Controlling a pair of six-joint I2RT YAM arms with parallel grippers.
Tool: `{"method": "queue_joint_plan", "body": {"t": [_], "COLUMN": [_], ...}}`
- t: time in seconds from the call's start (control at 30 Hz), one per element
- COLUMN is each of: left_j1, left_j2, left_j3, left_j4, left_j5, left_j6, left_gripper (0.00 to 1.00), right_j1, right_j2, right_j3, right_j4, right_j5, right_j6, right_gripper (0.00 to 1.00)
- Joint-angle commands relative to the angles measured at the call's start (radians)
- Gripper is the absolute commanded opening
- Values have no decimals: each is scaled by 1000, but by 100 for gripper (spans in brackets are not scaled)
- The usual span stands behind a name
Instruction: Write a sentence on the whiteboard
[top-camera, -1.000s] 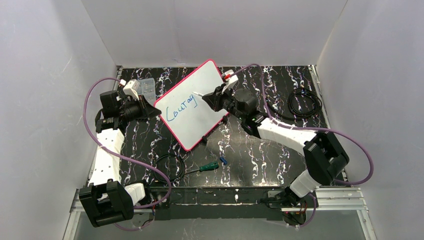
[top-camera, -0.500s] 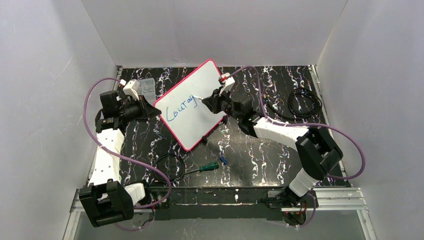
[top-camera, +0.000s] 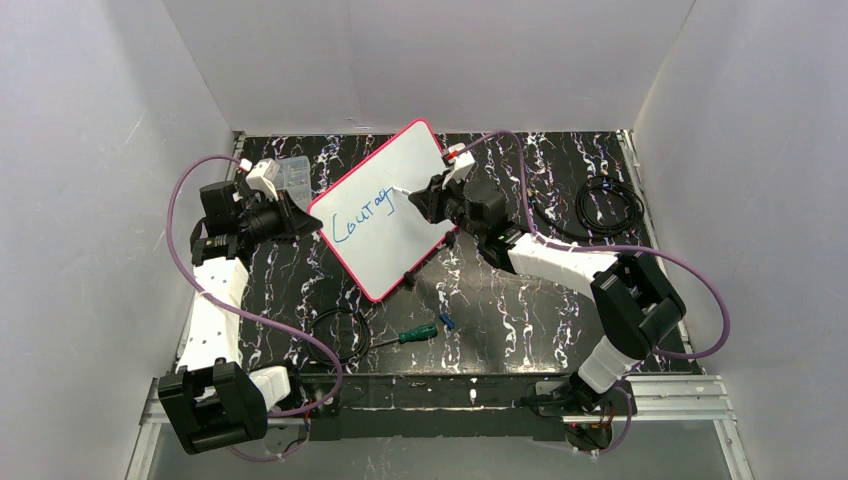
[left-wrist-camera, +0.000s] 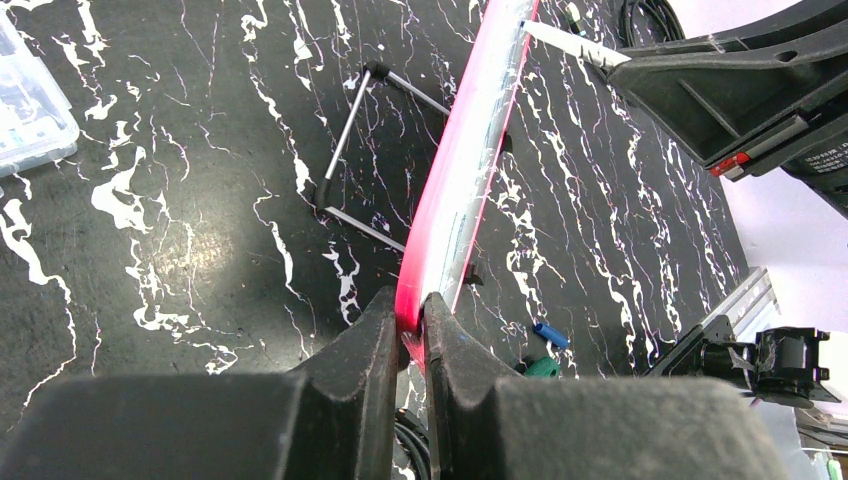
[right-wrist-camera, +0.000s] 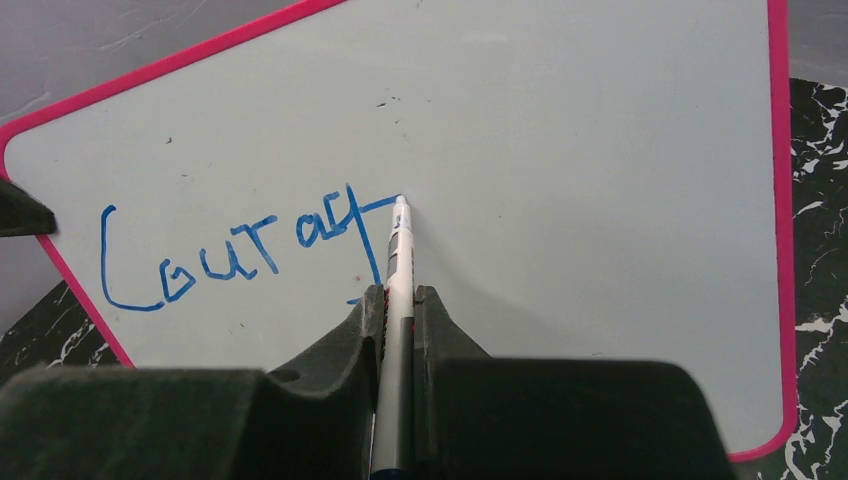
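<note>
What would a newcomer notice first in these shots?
The pink-framed whiteboard at mid-table, with blue writing reading roughly "Courag" on its left part. The right gripper holds a marker, tip at the end of the last stroke. The left gripper clamps the board's pink edge.
</note>
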Motion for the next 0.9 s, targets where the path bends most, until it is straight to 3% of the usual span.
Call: {"method": "queue_joint_plan", "body": {"t": [0.0, 0.87], "left_j1": [-2, -4], "left_j2": [0, 4], "left_j3": [7, 9], "left_j4": [-35, -35], "left_j5": [-25, -24], "left_j6": [38, 39], "left_gripper": [0, 0], "right_j1": [-8, -7], "right_j2": [17, 34], "right_j3": [45, 28], "right_j4": [53, 69], "right_j5": [17, -88], "right_j6": [-8, -9], "right_gripper": [1, 1]}}
